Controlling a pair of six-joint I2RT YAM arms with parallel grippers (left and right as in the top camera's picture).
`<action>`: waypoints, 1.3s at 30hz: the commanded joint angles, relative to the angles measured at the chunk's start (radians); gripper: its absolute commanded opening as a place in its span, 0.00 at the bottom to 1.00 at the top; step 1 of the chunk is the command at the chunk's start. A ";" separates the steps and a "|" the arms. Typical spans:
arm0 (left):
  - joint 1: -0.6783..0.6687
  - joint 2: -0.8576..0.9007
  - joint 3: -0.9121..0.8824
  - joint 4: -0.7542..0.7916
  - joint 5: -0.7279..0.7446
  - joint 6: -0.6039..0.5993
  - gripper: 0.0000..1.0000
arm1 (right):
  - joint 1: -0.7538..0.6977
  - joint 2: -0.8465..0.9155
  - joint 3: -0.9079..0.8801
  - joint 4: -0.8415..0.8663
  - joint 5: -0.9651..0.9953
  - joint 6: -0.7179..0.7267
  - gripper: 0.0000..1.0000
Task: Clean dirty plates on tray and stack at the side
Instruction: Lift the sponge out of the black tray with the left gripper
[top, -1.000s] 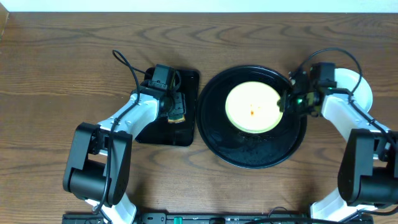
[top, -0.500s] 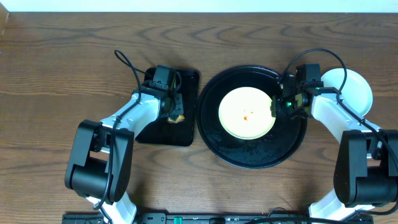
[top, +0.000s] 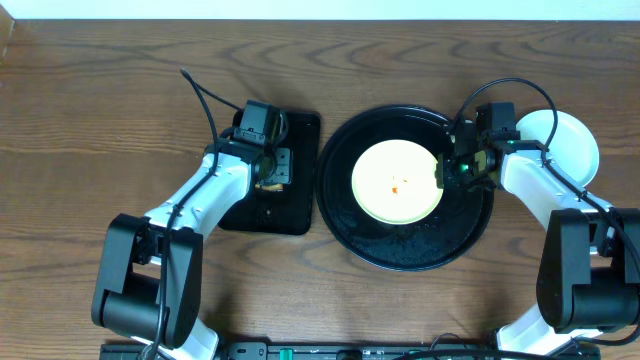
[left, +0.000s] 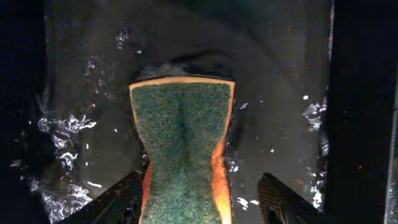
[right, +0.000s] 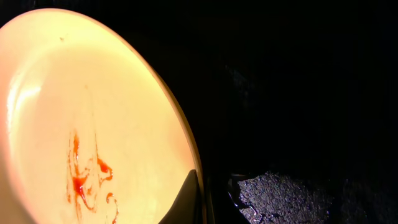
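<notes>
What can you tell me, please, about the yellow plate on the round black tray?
The yellow plate is small, round, pale and glossy. It lies right way up on the round black tray. A thin orange-red sauce smear marks its centre; the rest looks clean. The right gripper is shut on its rim, on the right in the overhead view; nothing else touches it.

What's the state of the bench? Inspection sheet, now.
Surface: wood table.
Job's things: yellow plate, red smear, on round tray; pale plate beside the tray; sponge on wet small tray.
Clutter: none.
Grippers: left gripper open, astride the sponge; right gripper shut on the yellow plate's rim.
Cables: black cables looping off both arms.
Surroundings: white wall.
</notes>
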 joint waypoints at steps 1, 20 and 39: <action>0.004 0.006 -0.007 -0.003 -0.016 0.020 0.61 | 0.008 -0.005 0.008 0.000 0.001 -0.012 0.01; 0.004 0.077 -0.006 0.063 -0.016 0.019 0.07 | 0.008 -0.005 0.007 -0.003 0.002 -0.012 0.01; 0.004 -0.175 0.001 0.032 -0.016 0.009 0.07 | 0.008 -0.005 0.007 -0.008 0.002 -0.012 0.01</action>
